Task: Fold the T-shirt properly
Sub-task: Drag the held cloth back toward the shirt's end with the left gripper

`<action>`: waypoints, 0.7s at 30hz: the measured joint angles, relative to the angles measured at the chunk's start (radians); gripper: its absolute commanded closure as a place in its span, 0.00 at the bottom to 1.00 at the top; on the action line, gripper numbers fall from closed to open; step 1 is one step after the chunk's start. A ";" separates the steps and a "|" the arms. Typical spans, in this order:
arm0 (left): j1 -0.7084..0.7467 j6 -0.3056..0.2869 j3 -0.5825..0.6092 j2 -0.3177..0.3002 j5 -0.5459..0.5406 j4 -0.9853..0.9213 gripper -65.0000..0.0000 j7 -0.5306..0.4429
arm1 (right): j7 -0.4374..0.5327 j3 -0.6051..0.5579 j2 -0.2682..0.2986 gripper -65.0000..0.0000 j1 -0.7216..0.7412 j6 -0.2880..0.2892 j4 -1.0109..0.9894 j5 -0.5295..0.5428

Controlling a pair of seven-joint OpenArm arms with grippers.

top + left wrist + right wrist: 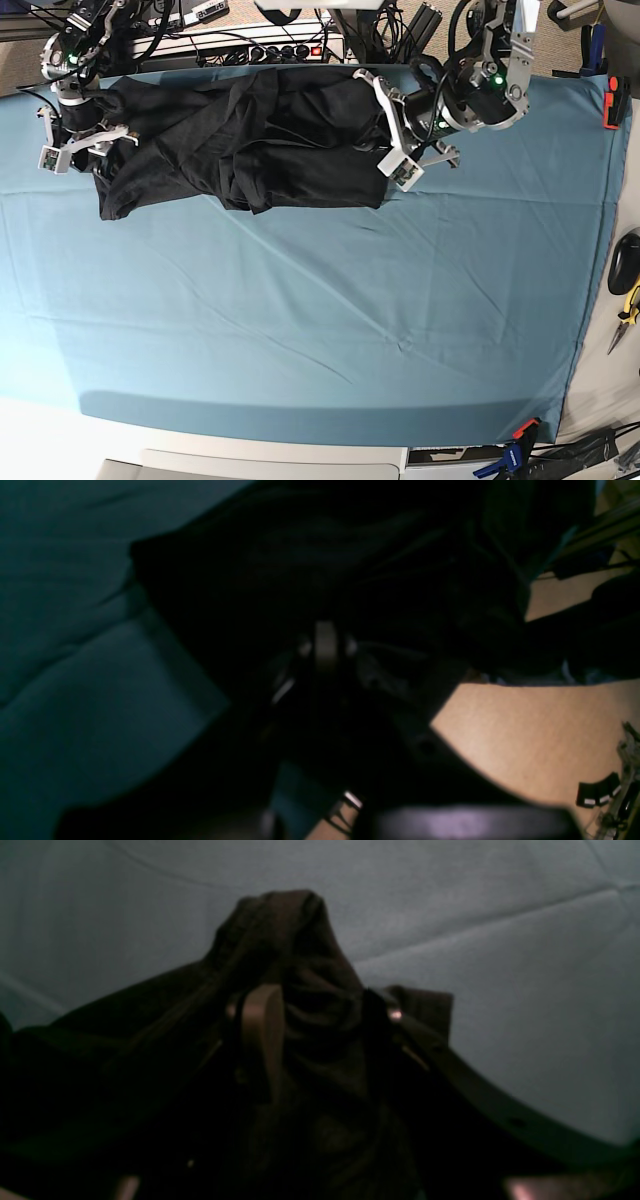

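Note:
The black T-shirt (250,140) lies bunched and stretched sideways along the far edge of the teal cloth (300,320). My right gripper (85,148) is at the shirt's left end. In the right wrist view it (317,1010) is part open over a raised bunch of the T-shirt (295,925). My left gripper (388,130) is at the shirt's right end. In the dark left wrist view its jaws (327,647) look closed in the black T-shirt (300,555). The shirt's logo is hidden.
A power strip and cables (260,45) lie behind the table's far edge. An orange clamp (611,100) and a blue clamp (515,455) pin the cloth on the right. Pliers (625,315) lie past the right edge. Wooden surface (525,740) shows beside the cloth.

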 measured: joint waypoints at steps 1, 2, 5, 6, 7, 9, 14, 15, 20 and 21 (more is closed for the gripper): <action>0.000 0.000 0.000 0.000 -0.001 -0.004 1.00 -0.018 | 0.000 0.000 0.005 0.60 0.000 0.000 0.000 0.000; -0.001 0.000 0.000 0.001 -0.002 -0.012 1.00 -0.027 | 0.000 -0.005 0.011 0.60 0.000 0.000 0.000 0.000; 0.000 0.000 0.000 0.022 -0.001 -0.052 1.00 -0.032 | 0.000 -0.006 0.022 0.60 0.000 0.000 0.000 -0.001; 0.000 0.000 0.000 0.032 -0.005 -0.066 1.00 -0.034 | 0.000 -0.006 0.025 0.60 0.000 0.000 0.000 0.000; 0.000 0.004 0.000 0.038 -0.010 -0.079 1.00 -0.036 | 0.000 -0.006 0.025 0.60 0.000 0.000 0.000 0.000; 0.000 0.004 0.000 0.039 -0.023 -0.098 1.00 -0.034 | 0.000 -0.006 0.026 0.60 0.001 0.000 0.000 0.000; 0.000 0.008 0.000 0.039 -0.022 -0.100 1.00 -0.039 | 0.000 -0.006 0.027 0.60 0.001 0.000 0.000 0.000; 0.000 0.008 0.000 0.042 -0.023 -0.106 1.00 -0.051 | 0.000 -0.006 0.027 0.60 0.001 0.000 0.000 0.000; -0.004 0.030 0.000 0.064 -0.023 -0.193 1.00 -0.076 | 0.000 -0.006 0.027 0.60 0.001 0.000 0.000 0.000; -0.005 0.031 0.000 0.064 -0.023 -0.207 1.00 -0.084 | 0.000 -0.006 0.027 0.60 0.001 0.000 0.000 0.000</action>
